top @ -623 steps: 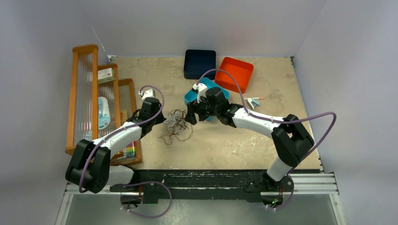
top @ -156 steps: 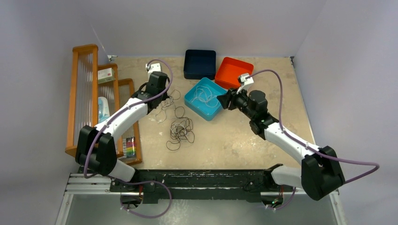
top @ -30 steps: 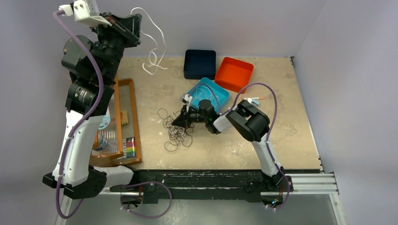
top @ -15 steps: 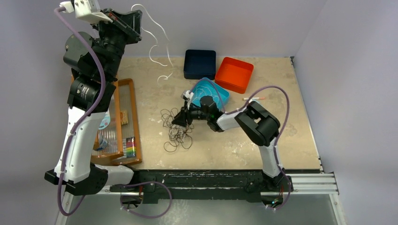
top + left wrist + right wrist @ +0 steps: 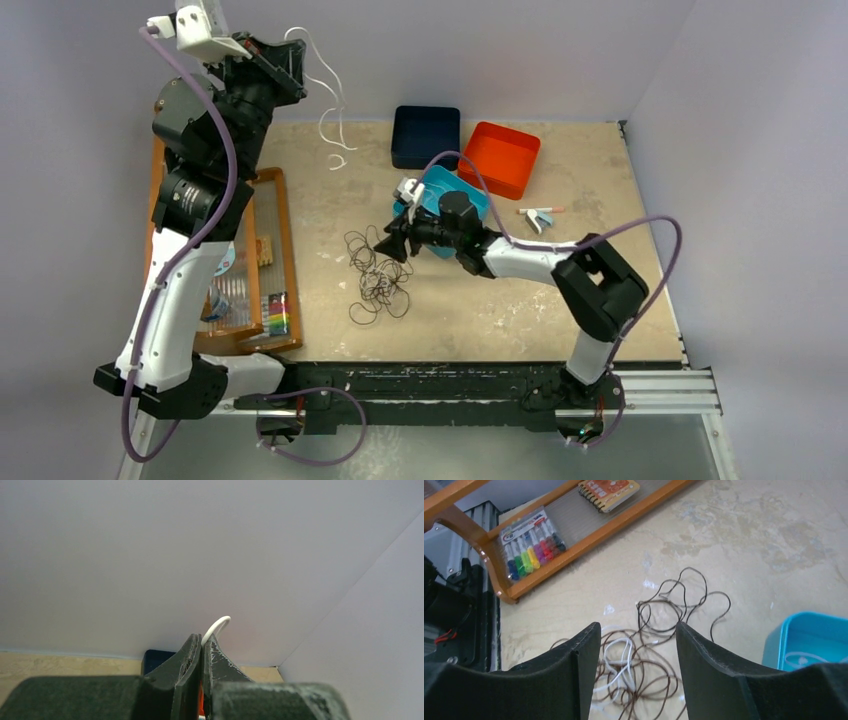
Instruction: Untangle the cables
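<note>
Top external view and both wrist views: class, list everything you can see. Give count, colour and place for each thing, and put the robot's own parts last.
white cable: one, white, hanging from the raised left gripper over the table's far left
cable tangle: one heap, dark brown with white strands, table centre
teal tray: one, teal, right of the tangle
navy box: one, navy, far edge
orange tray: one, orange, beside the navy box
wooden rack: one, orange-brown, left side
marker set: one, multicoloured, in the rack
left gripper: shut on the white cable
right gripper: open, facing the tangle

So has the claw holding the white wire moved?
Yes. The left gripper has risen off the table beside the wooden rack; it is now high above the rack's far end, white cable dangling from it.
</note>
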You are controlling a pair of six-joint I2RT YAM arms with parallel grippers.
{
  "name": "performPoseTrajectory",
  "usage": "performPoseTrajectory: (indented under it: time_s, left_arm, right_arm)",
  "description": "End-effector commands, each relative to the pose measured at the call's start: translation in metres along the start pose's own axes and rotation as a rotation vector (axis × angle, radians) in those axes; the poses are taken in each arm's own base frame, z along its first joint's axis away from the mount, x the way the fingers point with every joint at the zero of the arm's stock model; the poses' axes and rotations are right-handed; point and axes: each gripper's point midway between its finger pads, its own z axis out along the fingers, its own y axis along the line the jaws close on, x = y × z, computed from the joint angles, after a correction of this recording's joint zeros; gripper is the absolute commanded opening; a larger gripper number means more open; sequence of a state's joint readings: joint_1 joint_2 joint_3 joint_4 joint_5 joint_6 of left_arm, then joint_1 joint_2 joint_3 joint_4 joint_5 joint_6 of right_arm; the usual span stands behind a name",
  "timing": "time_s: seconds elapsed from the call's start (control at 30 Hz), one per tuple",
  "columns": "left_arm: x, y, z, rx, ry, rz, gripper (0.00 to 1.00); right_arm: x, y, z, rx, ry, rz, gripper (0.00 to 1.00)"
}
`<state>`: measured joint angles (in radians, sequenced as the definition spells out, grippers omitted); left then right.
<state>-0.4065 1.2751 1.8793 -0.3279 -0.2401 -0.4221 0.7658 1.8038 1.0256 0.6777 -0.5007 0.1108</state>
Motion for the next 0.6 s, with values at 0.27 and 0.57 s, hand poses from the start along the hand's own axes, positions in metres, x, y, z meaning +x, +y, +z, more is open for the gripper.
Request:
performPoseTrajectory:
  time_s: [0.27,0.57]
  left_arm:
    - [-0.003,-0.006,-0.014,0.057,-0.013,0.026,0.0]
    - [0.018,-0.015,-0.017,0.144,0.03,0.043,0.0]
  right_arm:
    - [-0.1,0.022,-0.08,0.15,-0.313,-0.086,0.6]
    - [-0.176,0.049,-0.12,0.138,-0.48,-0.186,0.69]
